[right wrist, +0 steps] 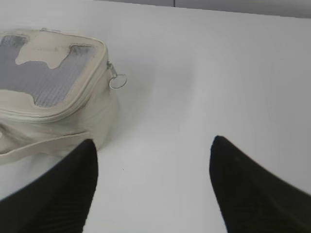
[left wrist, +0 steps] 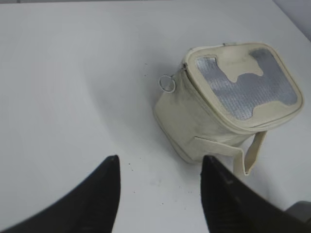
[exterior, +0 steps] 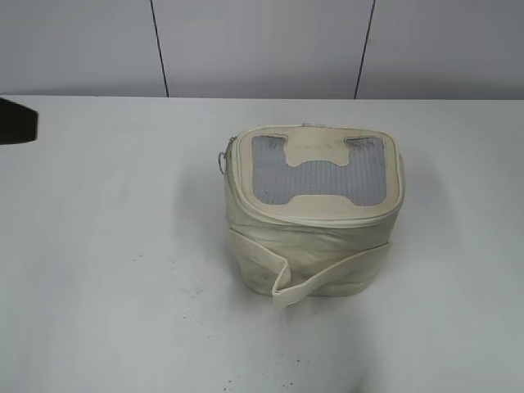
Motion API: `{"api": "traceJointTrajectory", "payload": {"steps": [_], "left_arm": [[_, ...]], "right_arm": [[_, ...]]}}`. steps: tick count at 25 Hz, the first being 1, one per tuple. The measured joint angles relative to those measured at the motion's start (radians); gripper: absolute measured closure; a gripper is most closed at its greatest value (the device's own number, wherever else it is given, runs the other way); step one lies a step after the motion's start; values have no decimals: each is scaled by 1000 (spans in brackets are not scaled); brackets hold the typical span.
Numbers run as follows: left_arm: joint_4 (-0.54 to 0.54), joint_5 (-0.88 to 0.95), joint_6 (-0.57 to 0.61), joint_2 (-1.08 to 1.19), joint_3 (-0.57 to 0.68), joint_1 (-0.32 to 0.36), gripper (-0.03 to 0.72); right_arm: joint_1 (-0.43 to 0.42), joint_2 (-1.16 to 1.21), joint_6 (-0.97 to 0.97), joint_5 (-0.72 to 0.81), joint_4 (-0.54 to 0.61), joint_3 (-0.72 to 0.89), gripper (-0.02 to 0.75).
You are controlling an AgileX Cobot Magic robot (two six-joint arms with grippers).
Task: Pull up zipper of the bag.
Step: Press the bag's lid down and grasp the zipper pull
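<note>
- The bag (exterior: 315,217) stands upright on the white worktop (exterior: 106,270). It is small, boxy and cream-white.
- At the front of the bag, closest to the outside camera, a wide strap band (exterior: 315,274) goes round its body. One end of the band sticks out in a loose fold low down on the bag.
- Above the band is the bag's lid. It has a grey ribbed panel (exterior: 319,176) with a cream patch (exterior: 315,147) on it.
- The zipper (exterior: 315,219) is a thin cream line that runs round the rim of the lid.
- A small silver ring pull (exterior: 222,160) hangs at the bag's left back corner in the outside view. It sticks out from the side of the bag.
- Behind the bag, the worktop runs on to a pale wall (exterior: 262,45).
- The left pincer (left wrist: 160,167) is part open, with its two dark tips apart. It hangs over bare worktop near the bag. In its own camera the bag (left wrist: 218,107) is up ahead and to the right, and the ring pull (left wrist: 167,84) is on the bag's near side. It touches nothing.
- The right pincer (right wrist: 153,150) is spread wide. It holds nothing. In its own camera the bag (right wrist: 53,92) is up and to the left, and a ring pull (right wrist: 117,81) hangs off the bag's corner.
- A dark shape (exterior: 16,120) shows at the left edge of the outside view, well away from the bag.
</note>
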Motion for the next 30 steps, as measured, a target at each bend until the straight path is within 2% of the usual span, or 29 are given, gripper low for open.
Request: {"api": "traceJointTrajectory", "payload": {"steps": [3,6,13,18,26,30], "left_arm": [[-38,28,103,158,-82,-40,277],[-47,53,176,301,-169,-77,277],[-50,117,232,573,-358,-117,276],[-49,119,232,707,-445,-117,276],[-50,23,236,732,-461,-117,276],[-53,-16,236,732,-461,-117,276]], "right_arm": [[60,158,-87,-12,4,-86,204],[84,340,-208,-13,50,-199,204],[85,713,-610,-6,322,-435,204],[99,994,-840,73,510,-607,204],[156,1374,-889,225,533,-956,204],[165,1501,-891,266,533,-1073,204]]}}
